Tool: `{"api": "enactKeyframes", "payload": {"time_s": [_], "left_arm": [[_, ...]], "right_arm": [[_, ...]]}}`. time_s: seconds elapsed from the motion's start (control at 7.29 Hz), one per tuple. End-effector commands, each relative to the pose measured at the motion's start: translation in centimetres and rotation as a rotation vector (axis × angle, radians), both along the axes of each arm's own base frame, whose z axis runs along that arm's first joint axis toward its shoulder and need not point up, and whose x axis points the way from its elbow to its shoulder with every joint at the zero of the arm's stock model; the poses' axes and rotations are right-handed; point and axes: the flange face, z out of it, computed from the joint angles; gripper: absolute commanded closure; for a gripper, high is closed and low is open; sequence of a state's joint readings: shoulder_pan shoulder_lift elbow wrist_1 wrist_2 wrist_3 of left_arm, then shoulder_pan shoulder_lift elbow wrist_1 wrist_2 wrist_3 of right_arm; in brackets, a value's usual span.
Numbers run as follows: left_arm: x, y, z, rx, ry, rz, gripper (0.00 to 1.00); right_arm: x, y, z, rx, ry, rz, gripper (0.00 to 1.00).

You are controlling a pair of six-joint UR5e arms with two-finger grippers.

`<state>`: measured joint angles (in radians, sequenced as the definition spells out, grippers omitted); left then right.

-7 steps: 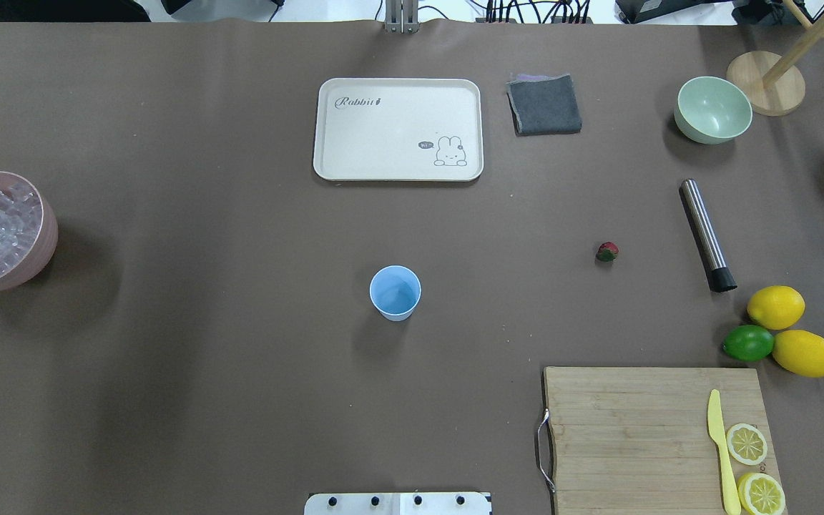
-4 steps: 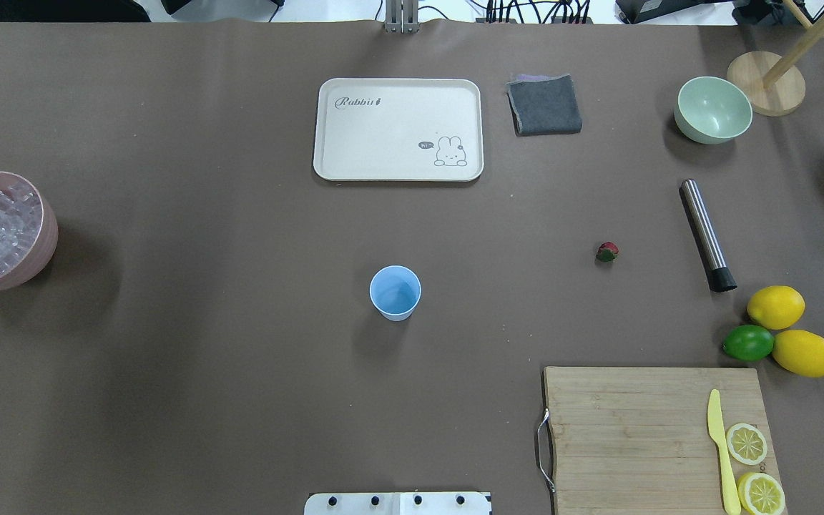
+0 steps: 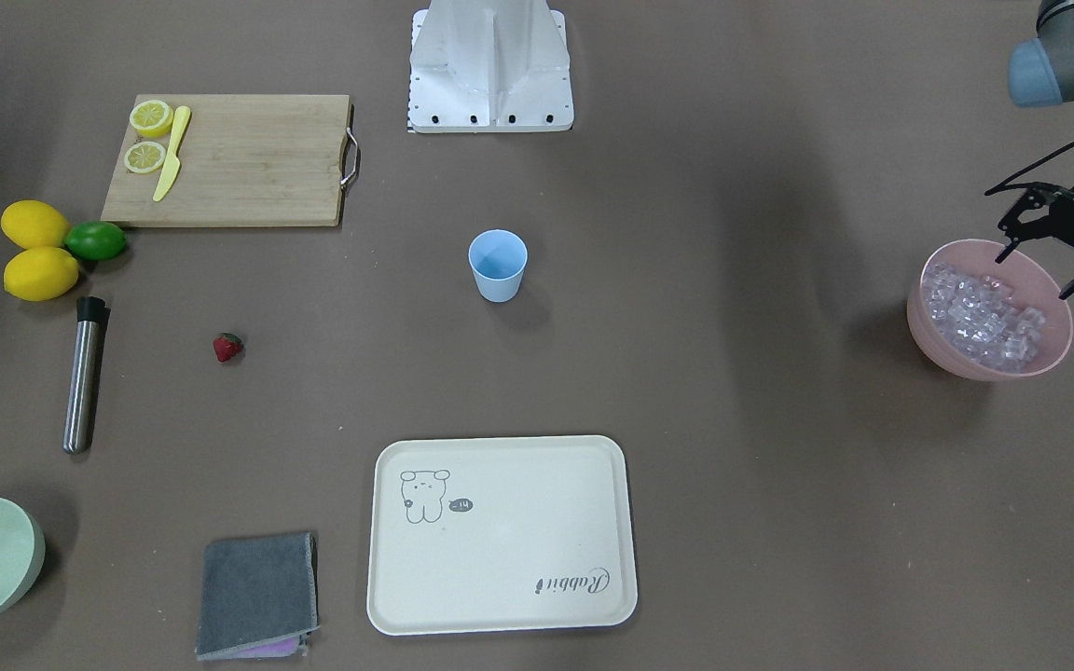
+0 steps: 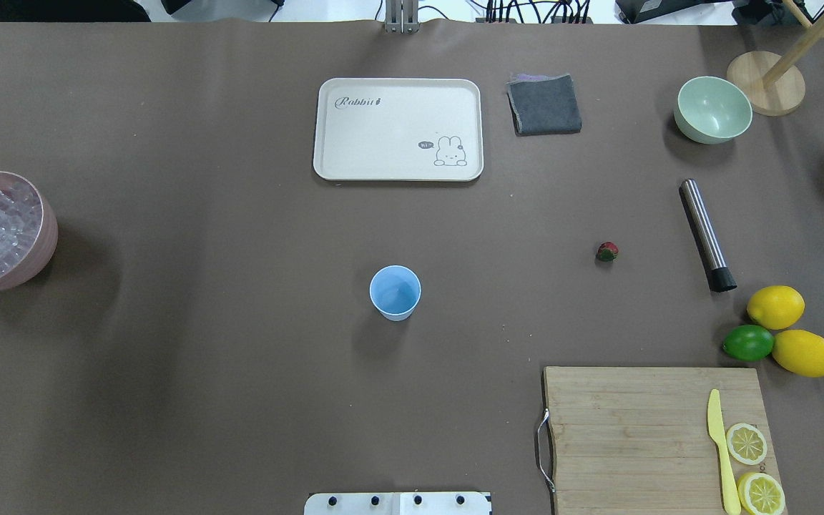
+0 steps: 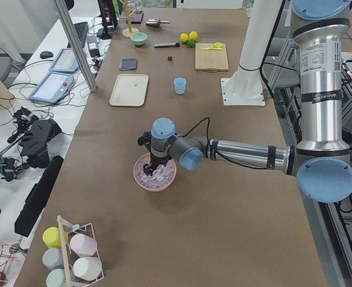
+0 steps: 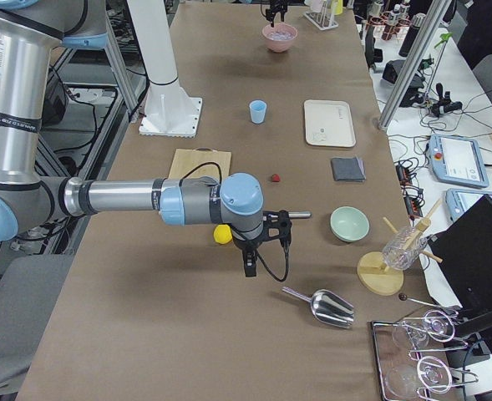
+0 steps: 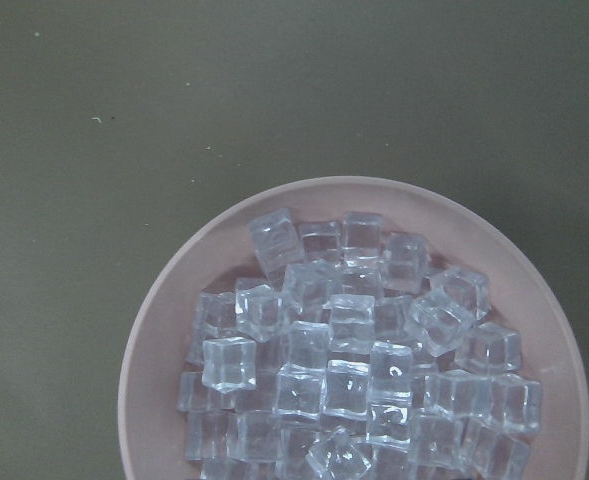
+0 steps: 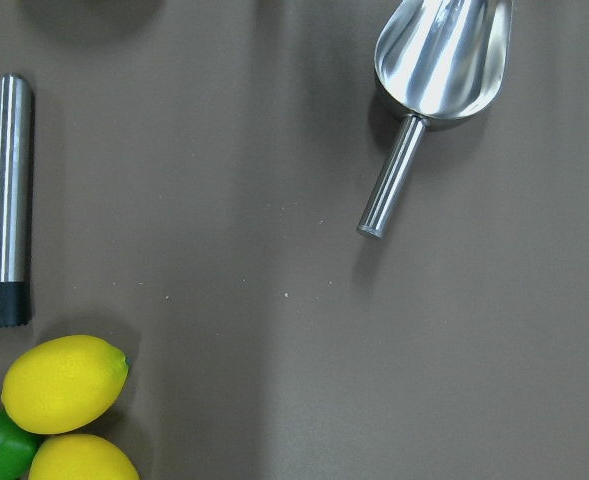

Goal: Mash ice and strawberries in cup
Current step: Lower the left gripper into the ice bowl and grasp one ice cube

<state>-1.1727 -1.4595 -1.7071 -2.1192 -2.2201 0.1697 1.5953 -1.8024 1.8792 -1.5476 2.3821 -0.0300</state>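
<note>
left jaws wide apart, empty, over ice in pink bowl | right jaws: wide apart, empty | cup well apart, mid-table

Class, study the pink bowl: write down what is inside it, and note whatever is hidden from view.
The pink bowl holds a heap of clear ice cubes. They cover its floor, so whether anything else lies beneath them cannot be seen.
</note>
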Motion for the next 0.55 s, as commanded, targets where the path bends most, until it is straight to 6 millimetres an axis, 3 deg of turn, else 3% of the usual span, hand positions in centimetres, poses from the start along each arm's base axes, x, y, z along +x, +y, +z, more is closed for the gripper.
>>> {"api": "enactKeyframes", "payload": {"time_s": [0.0, 0.41], "left_arm": [[0.9, 0.0, 1.5, 0.020, 0.004, 0.020, 0.23], [2.2, 0.2, 1.8, 0.020, -0.015, 0.033, 0.30]], "right_arm": [[0.0, -0.1, 0.0, 0.000, 0.000, 0.000, 0.00], [0.0, -0.1, 0.0, 0.000, -0.002, -0.001, 0.00]]}}
